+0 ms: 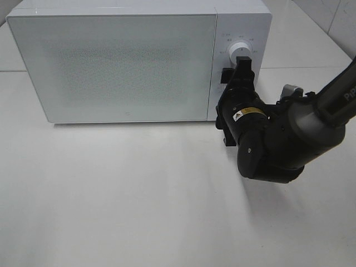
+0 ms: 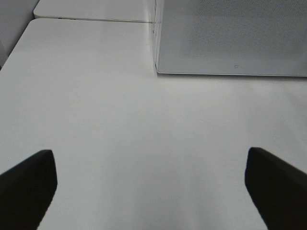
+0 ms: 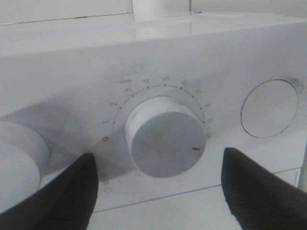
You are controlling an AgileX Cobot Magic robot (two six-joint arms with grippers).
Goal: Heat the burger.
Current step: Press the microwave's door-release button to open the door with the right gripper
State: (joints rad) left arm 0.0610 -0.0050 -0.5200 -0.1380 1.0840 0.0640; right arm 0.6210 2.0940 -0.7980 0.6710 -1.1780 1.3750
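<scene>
Hovering your right claw (image 3: 158, 160) at the numbered dial (image 3: 165, 143) of the microwave (image 1: 111, 61), fingers (image 3: 62, 191) spread.
The fingers sit one on each side of the dial, not touching it; the dial's red mark points near the high end of the scale. Your left claw (image 2: 149, 158) is spread wide above the table (image 2: 120, 120). The microwave door is shut, and you can't tell where the burger is.

Burger hidden from all views, white microwave (image 1: 245, 22), frosted door (image 1: 111, 67) shut.
</scene>
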